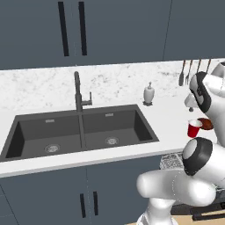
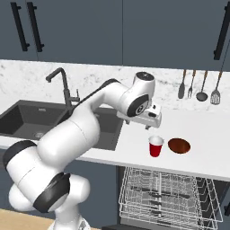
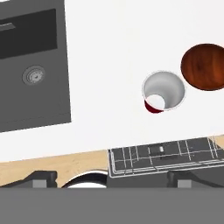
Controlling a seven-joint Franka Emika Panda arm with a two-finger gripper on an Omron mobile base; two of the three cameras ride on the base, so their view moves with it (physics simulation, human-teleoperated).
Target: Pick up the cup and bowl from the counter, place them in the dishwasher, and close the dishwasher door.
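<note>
Counter with cup, bowl

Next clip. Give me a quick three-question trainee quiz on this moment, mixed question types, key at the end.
1. True or false: the cup stands upright on the counter.
2. Which lies nearer the sink: A the cup, B the bowl?
3. What is the gripper holding?

Key:
1. True; its open white inside faces up.
2. A.
3. Nothing; it hangs above the cup, fingers open, and both dishes rest on the counter above the pulled-out dishwasher rack.
</note>
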